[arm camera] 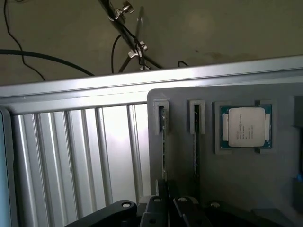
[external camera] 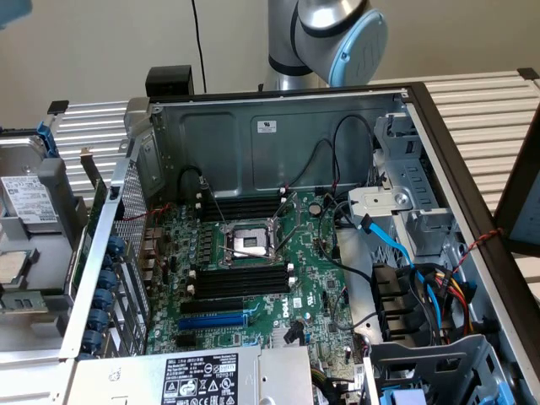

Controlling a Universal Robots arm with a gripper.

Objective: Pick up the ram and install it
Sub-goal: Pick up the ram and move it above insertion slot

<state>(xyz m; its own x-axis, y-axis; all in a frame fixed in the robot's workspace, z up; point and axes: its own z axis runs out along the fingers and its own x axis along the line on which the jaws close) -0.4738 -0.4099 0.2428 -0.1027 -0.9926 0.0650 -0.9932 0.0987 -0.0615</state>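
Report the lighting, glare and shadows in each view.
Exterior view: even light, a bright sheen on the arm's joint, the motherboard dimmer inside the case. Wrist view: strong glare on the ribbed metal surface, the grey tray dim, the processor catching light.

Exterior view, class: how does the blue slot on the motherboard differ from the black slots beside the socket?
The blue slot is single; the black slots lie several side by side. The blue slot looks shorter than the black slots. The black slots flank the processor socket; the blue slot lies farther from it. All run parallel.
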